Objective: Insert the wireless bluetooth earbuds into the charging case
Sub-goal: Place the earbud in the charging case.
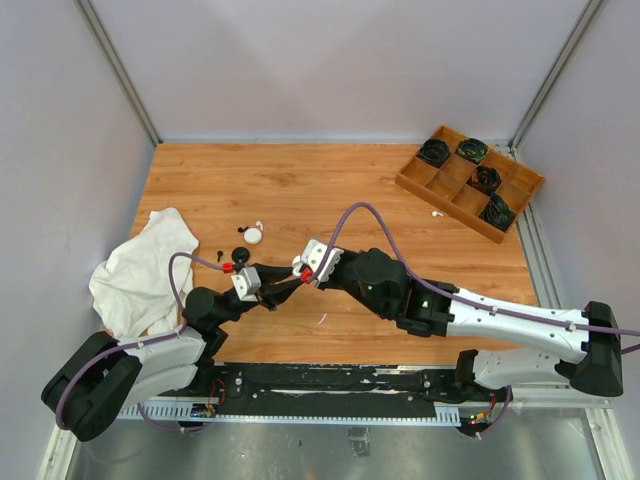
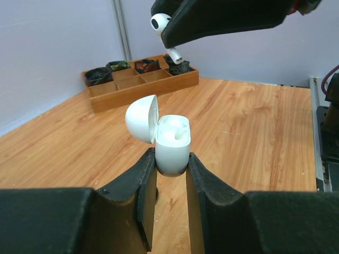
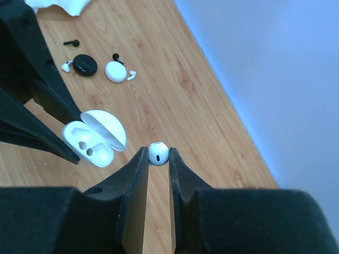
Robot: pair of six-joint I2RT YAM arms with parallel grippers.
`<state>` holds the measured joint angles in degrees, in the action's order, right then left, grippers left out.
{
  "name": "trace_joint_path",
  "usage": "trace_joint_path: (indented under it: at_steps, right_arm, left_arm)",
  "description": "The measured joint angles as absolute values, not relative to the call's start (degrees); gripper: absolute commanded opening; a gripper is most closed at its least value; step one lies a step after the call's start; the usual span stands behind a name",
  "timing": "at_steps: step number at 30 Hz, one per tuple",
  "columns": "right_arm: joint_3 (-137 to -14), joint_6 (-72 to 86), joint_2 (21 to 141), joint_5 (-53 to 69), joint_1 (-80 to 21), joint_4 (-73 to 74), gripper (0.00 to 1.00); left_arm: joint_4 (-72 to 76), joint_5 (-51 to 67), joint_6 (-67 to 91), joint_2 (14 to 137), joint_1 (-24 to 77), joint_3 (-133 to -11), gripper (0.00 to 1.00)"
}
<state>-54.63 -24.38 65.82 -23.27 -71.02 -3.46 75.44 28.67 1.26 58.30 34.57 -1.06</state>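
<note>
A white charging case (image 2: pixel 172 145) stands with its lid (image 2: pixel 142 118) swung open, and my left gripper (image 2: pixel 172 165) is shut on its lower body. The same case (image 3: pixel 89 144) shows two sockets in the right wrist view. My right gripper (image 3: pixel 158 155) is shut on a white earbud (image 3: pixel 158 152). From the left wrist, that earbud (image 2: pixel 160 22) hangs above and behind the case, stem pointing down. Loose on the table lie two black earbuds (image 3: pixel 71 43) (image 3: pixel 115 56) and two white earbuds (image 3: pixel 66 65) (image 3: pixel 131 75).
A round black puck (image 3: pixel 85 64) and a round white puck (image 3: pixel 115 71) sit among the loose earbuds. A wooden compartment tray (image 1: pixel 455 196) with dark items stands at the back right, one white earbud (image 1: pixel 437 213) beside it. A white cloth (image 1: pixel 140 270) lies at the left.
</note>
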Motion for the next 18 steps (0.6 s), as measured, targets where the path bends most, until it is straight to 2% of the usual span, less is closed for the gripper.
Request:
trace_joint_path:
  at_steps: [18]
  right_arm:
    - [-49.10,-37.01,72.31,-32.29,-78.28,-20.82,0.19]
  left_arm:
    - [77.54,26.76,2.94,58.59,34.57,-0.73,0.00]
